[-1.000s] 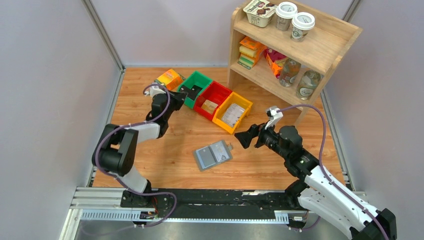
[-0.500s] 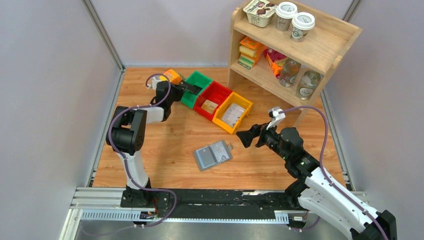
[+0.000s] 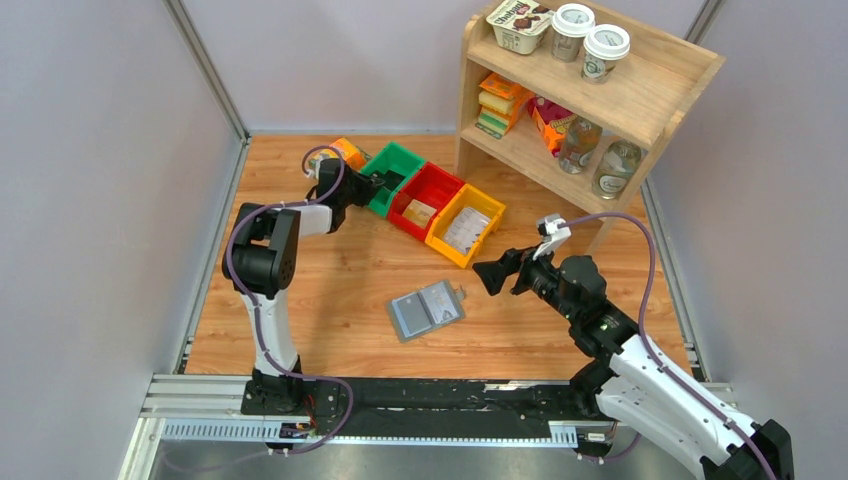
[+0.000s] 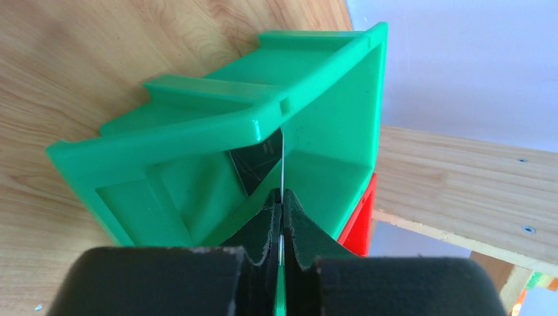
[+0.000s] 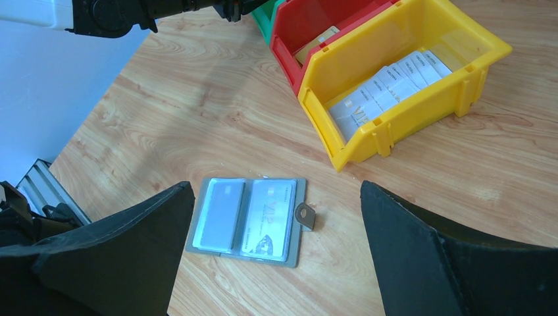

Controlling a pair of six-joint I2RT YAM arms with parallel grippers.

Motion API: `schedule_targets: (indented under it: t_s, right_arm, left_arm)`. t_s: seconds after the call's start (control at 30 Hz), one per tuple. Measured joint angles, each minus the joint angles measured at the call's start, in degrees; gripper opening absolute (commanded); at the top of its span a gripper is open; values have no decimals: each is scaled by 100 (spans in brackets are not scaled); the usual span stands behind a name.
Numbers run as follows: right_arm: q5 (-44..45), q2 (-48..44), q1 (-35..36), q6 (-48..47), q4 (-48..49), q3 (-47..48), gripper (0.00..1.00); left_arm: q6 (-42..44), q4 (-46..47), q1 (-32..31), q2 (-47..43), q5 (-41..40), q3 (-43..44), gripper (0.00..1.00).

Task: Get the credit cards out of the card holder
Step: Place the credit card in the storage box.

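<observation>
Pinching a thin card [image 4: 281, 164] edge-on, my left end effector [image 4: 281, 220] has its matte black pads [image 4: 263, 230] pressed together, with only that pale sliver between them. It hangs over the mouth of the green bin [image 4: 197, 131], a glossy moulded plastic box with a thick rim and slanted walls. Left of the sliver a dark shiny shape [image 4: 253, 164] sits inside the bin, its top cut off by the rim. I cannot tell whether it is the card's own face or another card. A corner of the red bin [image 4: 360, 217] peeks out behind.

My right end effector [image 5: 276, 187] stands wide apart above the table [image 5: 197, 99], its two blunt black fingers [image 5: 118, 257] framing the holder [image 5: 247, 247]. The holder lies open and flat on the pale wood-grain table, well apart from the green bin and near the yellow bin [image 5: 368, 125]. It is a grey rectangle with rounded corners and two clear film pockets, and a small snap tab [image 5: 304, 215] sticks out from its right edge. A plain bluish-grey card [image 5: 222, 214] fills the left pocket, and a pale printed card [image 5: 271, 214] marked VIP fills the right.

The yellow bin holds a row of overlapping pale cards [image 5: 388, 82]. The red bin holds something tan [image 5: 318, 41], mostly hidden by its wall. From above, my left arm [image 3: 300, 215] covers part of an orange-green carton [image 3: 348, 150].
</observation>
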Motion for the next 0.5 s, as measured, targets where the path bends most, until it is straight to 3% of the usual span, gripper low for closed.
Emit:
schedule_targets:
  t_s: [0.23,0.5]
  right_arm:
    - [4,-26,0,0,0,-35,100]
    - [46,-116,0,0,2,-52,100]
  left_arm:
    - [33,-372,2,190,83,269,9]
    - [155,-1029,0,219,85,529,22]
